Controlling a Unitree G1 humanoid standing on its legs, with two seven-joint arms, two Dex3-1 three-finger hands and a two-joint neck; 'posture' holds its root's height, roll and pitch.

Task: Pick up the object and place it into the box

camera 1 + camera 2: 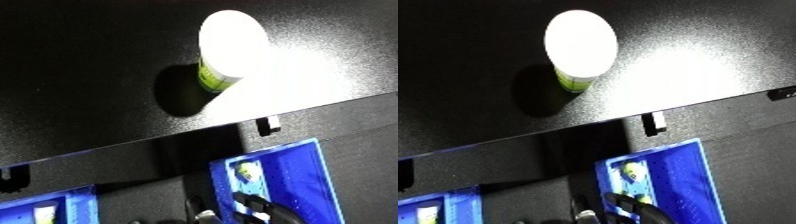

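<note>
Down at the lower edge: dark curved shapes (253, 207) showed between the two bins, too dim to say whether they were part of a hand.
Fingers: released, clenched or grasping, it could not be told.
Blue bin, right (306, 175): sat below the table's front edge, with a small yellow-green and white item (247, 175) inside it.
Blue bin, left (82, 205): only a corner showed, with a pale item (43, 214) in it.
Table edge: a small black and white clip (654, 122) sat on the front edge, just above the right bin.
Table (80, 75): black and speckled, with a strong glare on its right side.
Object: a container (226, 47) with a white top and a yellow-green band stood out on the table, well apart from both bins and touched by nothing.
Shadow: fell dark on the container's left.
</note>
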